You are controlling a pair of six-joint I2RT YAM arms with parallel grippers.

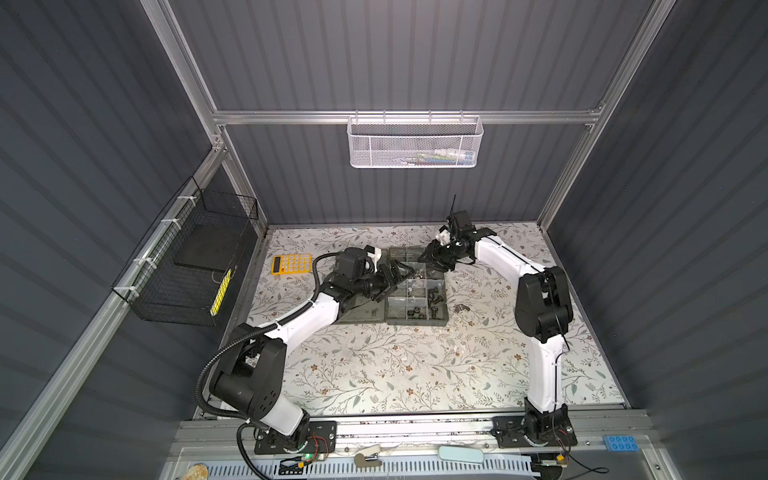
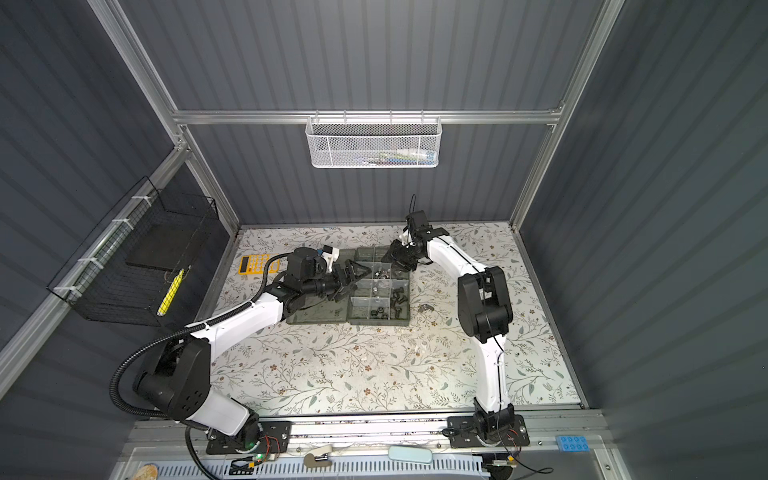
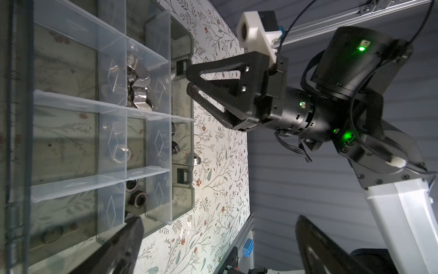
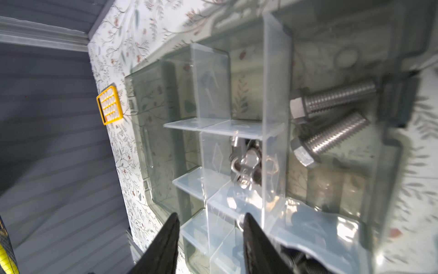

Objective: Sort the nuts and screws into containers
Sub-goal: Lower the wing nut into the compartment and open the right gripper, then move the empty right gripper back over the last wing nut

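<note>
The grey-green organizer case (image 1: 441,319) lies open at mid-table, its containers (image 4: 214,83) split by clear dividers. Two silver screws (image 4: 333,99) lie in one cell. Shiny silver nuts (image 4: 244,161) fill a neighbouring cell, and black nuts (image 3: 139,197) sit in another. My right gripper (image 4: 211,214) hovers open over the cells at the case's far end (image 1: 430,254), with nothing between its fingers. At the case's left edge my left gripper (image 1: 394,283) stands wide open and empty (image 3: 219,220). A dark loose piece (image 1: 461,308) lies on the table right of the case.
The case's flat lid (image 1: 361,313) lies open to the left, under my left arm. A yellow calculator (image 1: 291,263) sits at far left. A white mesh basket (image 1: 415,143) hangs on the back rail, and a black wire basket (image 1: 187,257) on the left wall.
</note>
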